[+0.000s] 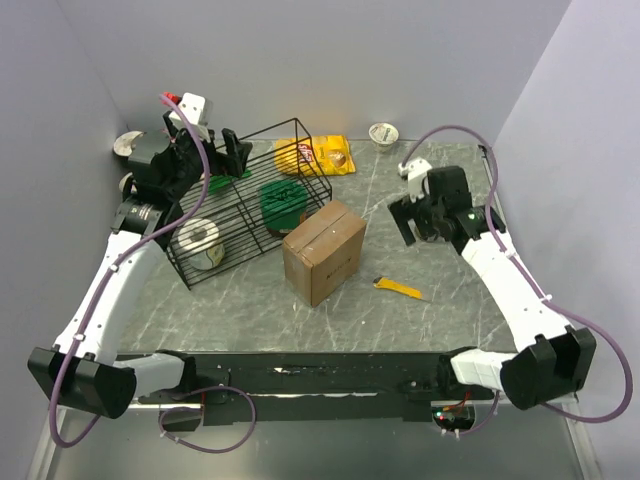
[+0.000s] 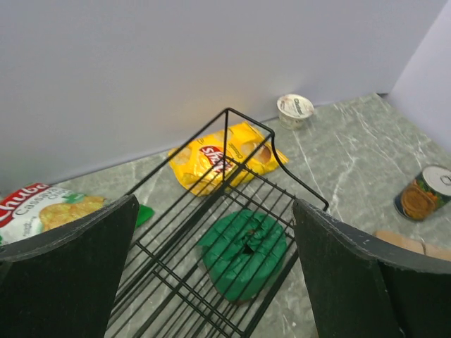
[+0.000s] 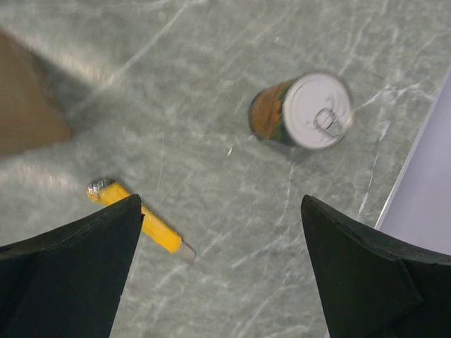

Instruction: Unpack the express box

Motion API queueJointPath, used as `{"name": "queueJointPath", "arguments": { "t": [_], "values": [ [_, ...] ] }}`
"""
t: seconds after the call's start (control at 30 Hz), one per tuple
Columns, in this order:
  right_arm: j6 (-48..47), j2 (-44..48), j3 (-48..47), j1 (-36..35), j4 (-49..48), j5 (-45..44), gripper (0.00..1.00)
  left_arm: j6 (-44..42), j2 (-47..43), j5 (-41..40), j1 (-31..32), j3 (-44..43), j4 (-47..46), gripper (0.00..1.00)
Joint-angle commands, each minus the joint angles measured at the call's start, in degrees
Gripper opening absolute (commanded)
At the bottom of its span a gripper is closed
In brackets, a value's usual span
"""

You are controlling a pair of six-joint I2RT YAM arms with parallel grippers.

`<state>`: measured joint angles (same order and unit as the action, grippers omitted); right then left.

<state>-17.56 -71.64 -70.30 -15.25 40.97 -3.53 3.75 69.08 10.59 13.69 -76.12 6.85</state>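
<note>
Left gripper (image 1: 233,152): fingers spread wide with nothing between them, raised over the far left end of the black wire basket (image 1: 250,205).
Left arm: stretched along the left side of the table (image 1: 450,180), wrist lifted close to the left wall.
Right gripper (image 1: 412,222): fingers equally wide and empty, hanging above bare tabletop and pointing down.
Right arm: angled in from the right edge, elbow low, wrist raised.
Express box (image 1: 323,250): closed, tape seam across its top, standing on the table between the two grippers and apart from both. It is just beside the basket's near right corner, and left of the right gripper.
Utility knife (image 3: 141,220): yellow, lying flat below the right gripper, near the box's right side.
Tin can (image 3: 303,113): standing upright, pull-tab end showing, beyond the knife.
Green object (image 2: 243,253): under the basket wires.
</note>
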Motion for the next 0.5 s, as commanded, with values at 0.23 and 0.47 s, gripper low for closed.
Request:
{"name": "queueJointPath", "arguments": {
  "t": [0.23, 0.47],
  "values": [
    [-21.44, 10.37, 14.21, -0.05, 0.51, 16.52, 1.00, 0.91, 0.00, 3.56, 0.19, 1.23, 0.97, 0.96],
    [-29.17, 9.41, 18.18, 6.45, 4.38, 23.11, 0.94, 1.08, 0.88, 4.61, 0.19, 0.97, 1.23, 0.96]
  ]
}}
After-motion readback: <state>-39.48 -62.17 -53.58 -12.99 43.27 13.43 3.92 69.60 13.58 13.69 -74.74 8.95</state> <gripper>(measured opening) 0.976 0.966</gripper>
